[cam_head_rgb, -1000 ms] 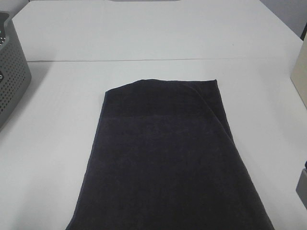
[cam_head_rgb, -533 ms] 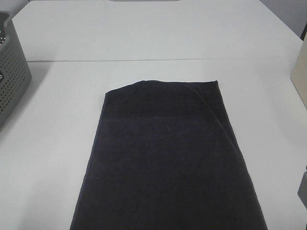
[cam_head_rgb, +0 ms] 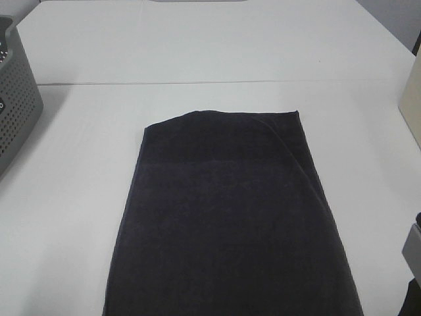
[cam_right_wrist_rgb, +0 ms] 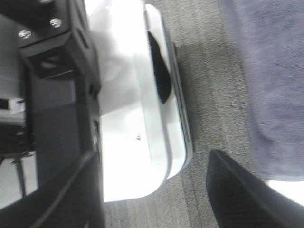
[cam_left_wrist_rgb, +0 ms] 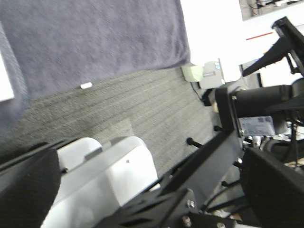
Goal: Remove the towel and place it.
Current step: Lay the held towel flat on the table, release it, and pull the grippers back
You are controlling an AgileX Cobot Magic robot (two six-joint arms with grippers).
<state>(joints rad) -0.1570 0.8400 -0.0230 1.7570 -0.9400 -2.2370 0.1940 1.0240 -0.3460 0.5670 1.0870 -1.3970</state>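
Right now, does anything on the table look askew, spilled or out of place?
Only the towel is slightly off: it lies flat on the table, but its far left corner is rounded, not square, and a diagonal crease runs down its right side. Nothing looks spilled or damaged.

Below the left claw (cam_left_wrist_rgb: 149, 183) lies grey carpet (cam_left_wrist_rgb: 142, 114); well apart, a grey perforated basket (cam_head_rgb: 16, 99) stands on the white table (cam_head_rgb: 197, 52).

towel (cam_head_rgb: 230, 217) cut off below, basket (cam_head_rgb: 16, 99) cropped

One towel (cam_head_rgb: 227, 210), one grey perforated basket (cam_head_rgb: 16, 99).
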